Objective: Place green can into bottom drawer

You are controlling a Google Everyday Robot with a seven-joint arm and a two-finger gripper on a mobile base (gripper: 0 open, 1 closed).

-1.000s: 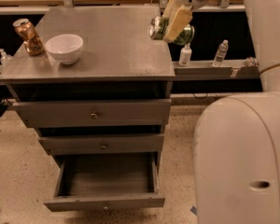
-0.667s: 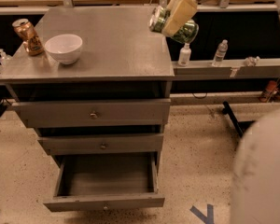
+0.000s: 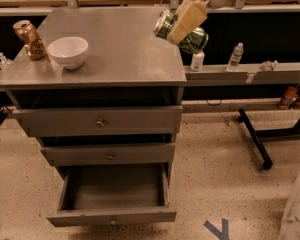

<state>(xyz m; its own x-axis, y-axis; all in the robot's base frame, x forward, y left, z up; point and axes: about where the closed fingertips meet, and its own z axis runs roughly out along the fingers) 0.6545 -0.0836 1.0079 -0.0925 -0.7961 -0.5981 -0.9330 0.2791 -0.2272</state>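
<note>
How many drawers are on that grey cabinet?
3, stacked: the top drawer, the middle drawer below it, and the bottom drawer, pulled open near the floor. The claw, above the cabinet's right edge, grips the green can.

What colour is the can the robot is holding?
The green can, silver-ended, sits in the gripper above the cabinet's right edge; camera view.

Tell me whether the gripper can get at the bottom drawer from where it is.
Probably yes. The gripper, shut on the green can, hangs high beside the cabinet top; the bottom drawer stands pulled out, its opening uncovered.
</note>
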